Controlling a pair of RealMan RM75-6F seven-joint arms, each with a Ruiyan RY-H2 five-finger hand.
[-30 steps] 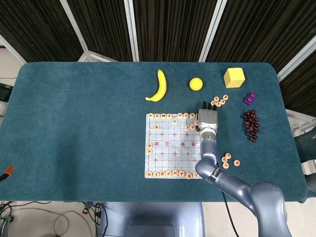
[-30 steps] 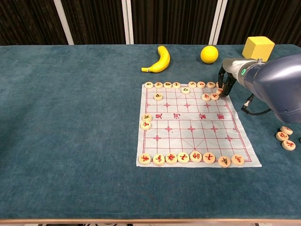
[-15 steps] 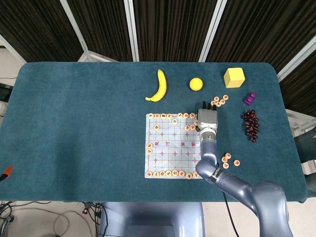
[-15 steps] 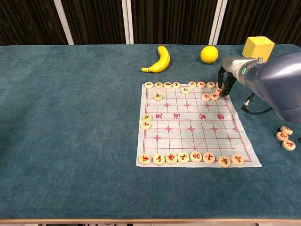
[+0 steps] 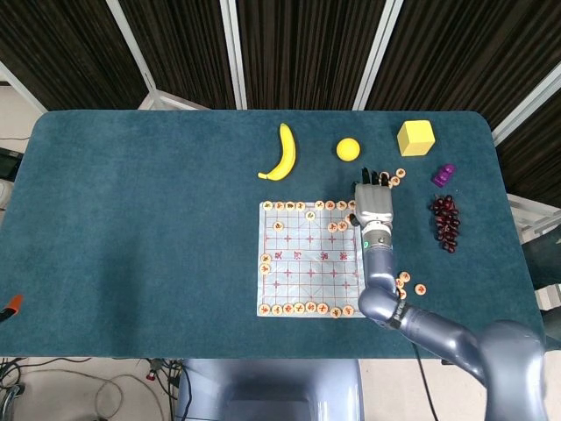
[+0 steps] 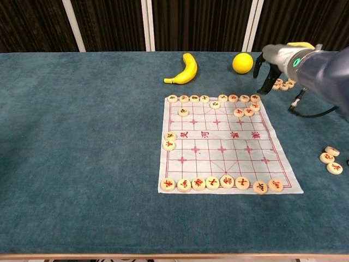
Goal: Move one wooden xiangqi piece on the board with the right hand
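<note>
The paper xiangqi board point(image 6: 229, 153) lies on the blue cloth, also seen in the head view point(image 5: 307, 272). Round wooden pieces line its far and near rows. One piece point(image 6: 254, 107) sits near the far right corner, two more point(image 6: 244, 112) just left of it. My right hand point(image 6: 267, 70) hangs above the table beyond that corner, fingers pointing mostly forward and holding nothing. From the head view the right hand point(image 5: 372, 203) covers the board's far right corner. My left hand shows in neither view.
A banana point(image 6: 186, 69) and a yellow ball point(image 6: 242, 63) lie behind the board. A yellow cube point(image 5: 415, 137), a purple object point(image 5: 443, 174) and dark grapes point(image 5: 445, 221) sit to the right. Loose pieces lie behind the hand point(image 6: 283, 84) and right of the board point(image 6: 329, 159).
My right hand has lifted off the piece at the far right corner and moved up and away from the board. That piece stays on the board.
</note>
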